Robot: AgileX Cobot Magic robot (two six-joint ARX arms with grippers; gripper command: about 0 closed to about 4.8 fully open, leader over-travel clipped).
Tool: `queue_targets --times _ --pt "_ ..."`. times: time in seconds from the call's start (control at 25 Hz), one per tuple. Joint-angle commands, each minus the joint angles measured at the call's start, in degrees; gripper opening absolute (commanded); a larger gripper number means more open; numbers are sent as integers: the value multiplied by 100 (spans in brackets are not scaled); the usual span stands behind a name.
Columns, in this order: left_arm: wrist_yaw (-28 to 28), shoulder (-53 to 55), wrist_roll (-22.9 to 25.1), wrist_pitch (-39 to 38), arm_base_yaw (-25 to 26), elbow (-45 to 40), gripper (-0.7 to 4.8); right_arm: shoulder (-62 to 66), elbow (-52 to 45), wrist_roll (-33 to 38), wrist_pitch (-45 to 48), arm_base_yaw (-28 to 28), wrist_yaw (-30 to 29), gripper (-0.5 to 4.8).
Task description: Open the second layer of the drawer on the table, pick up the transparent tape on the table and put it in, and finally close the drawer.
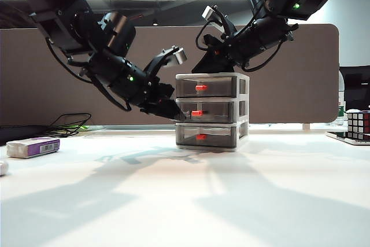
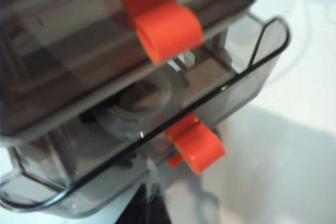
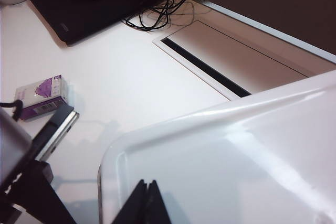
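White table (image 1: pixel 185 201) runs under a brown partition, and at its middle stands the drawer (image 1: pixel 212 111) — a small white-framed cabinet with three smoky grey trays, each with a red handle. Its second layer (image 2: pixel 157 129) sits pulled out a little, and the transparent tape (image 2: pixel 137 106) lies inside it, seen through the grey plastic just behind the red handle (image 2: pixel 195 148). At the front of that tray is the left gripper (image 1: pixel 173 111), its fingers pressed together with nothing between them. Resting on the cabinet's white top is the right gripper (image 3: pixel 146 203), fingers also pressed together. Well to the left of the cabinet lies a white-and-purple box (image 1: pixel 33 147); far to its right stands a puzzle cube (image 1: pixel 358 124).
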Motion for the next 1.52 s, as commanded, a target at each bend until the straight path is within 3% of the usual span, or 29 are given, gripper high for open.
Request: queue_targets --times 0.04,0.2,0.4,0.6,0.76,1.04,1.24,1.52 --pt "-282 22 -138 199 -63 24 -6 197 -170 133 -887 -11 114 -5" --pt "-470 42 -138 479 -201 24 -6 197 -170 133 -892 4 116 -5" --pt "-1150 46 -138 938 -378 24 -6 197 -170 133 -911 9 116 -5" --pt "-1272 46 -138 1049 -409 24 -6 197 -170 133 -918 11 116 -5" --pt "-1272 39 -31 693 -409 24 -6 197 -170 133 -916 11 118 -5" --pt "-1298 -413 621 -378 -404 -101 -6 175 -170 133 -868 11 116 -5" --pt "-1517 -1880 592 -258 -407 -1213 -6 -330 -179 42 -911 11 142 -5" --pt "-1965 -4647 -356 -280 -402 -3421 -6 -2074 -1200 46 -516 11 313 -5"
